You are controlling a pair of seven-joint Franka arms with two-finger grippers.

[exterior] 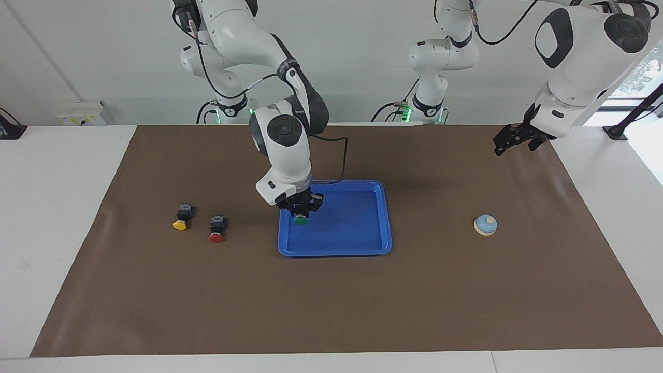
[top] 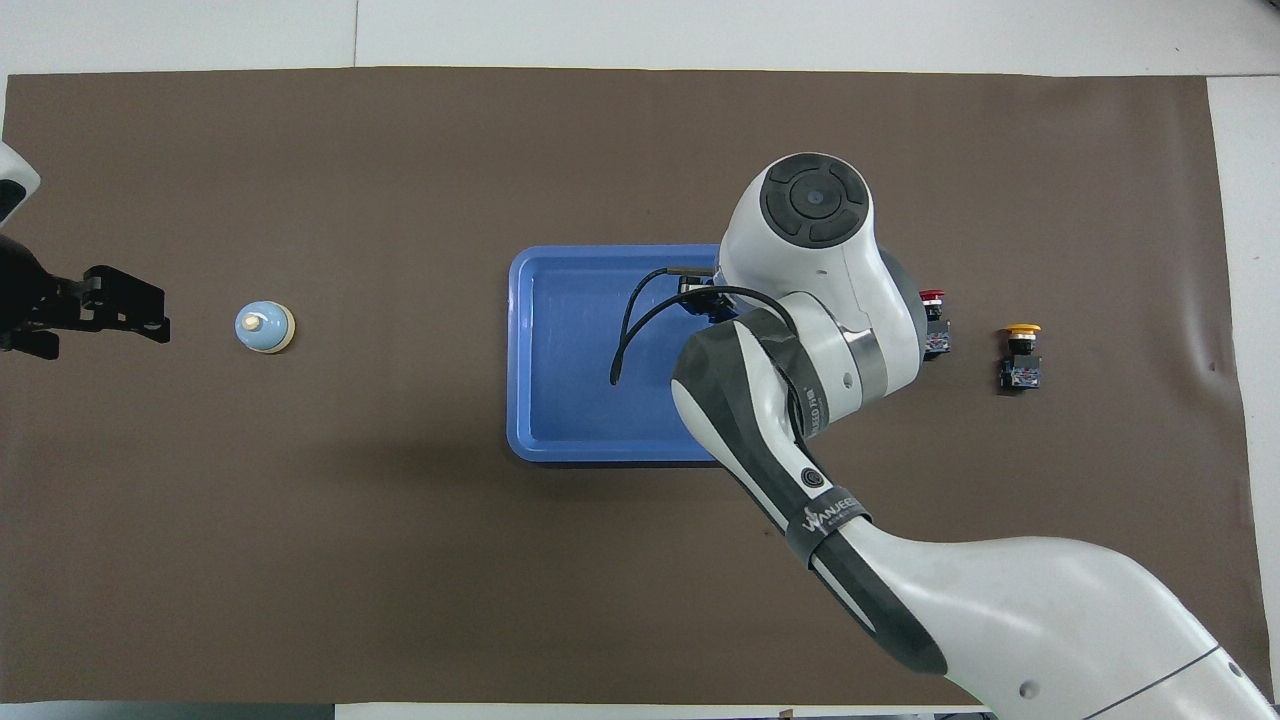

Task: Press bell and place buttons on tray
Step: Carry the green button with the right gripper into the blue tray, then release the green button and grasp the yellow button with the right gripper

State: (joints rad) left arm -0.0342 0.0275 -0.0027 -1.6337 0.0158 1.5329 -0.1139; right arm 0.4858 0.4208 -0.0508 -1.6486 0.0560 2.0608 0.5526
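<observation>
My right gripper (exterior: 301, 211) is shut on the green button (exterior: 300, 220), its cap pointing away from the robots. It holds the button low over the blue tray (exterior: 362, 249), at the tray's end toward the right arm. In the overhead view the arm hides this gripper and the green button above the tray (top: 560, 350). The red button (exterior: 216, 231) and yellow button (exterior: 181, 217) lie on the mat beside the tray, toward the right arm's end. The light-blue bell (exterior: 485, 225) stands toward the left arm's end. My left gripper (exterior: 518, 142) waits open, raised over the mat past the bell.
A brown mat (exterior: 331, 311) covers the table. In the overhead view the red button (top: 935, 320) is partly hidden by the right arm, the yellow button (top: 1022, 355) lies clear of it, and the bell (top: 265, 327) stands close to the left gripper (top: 130, 310).
</observation>
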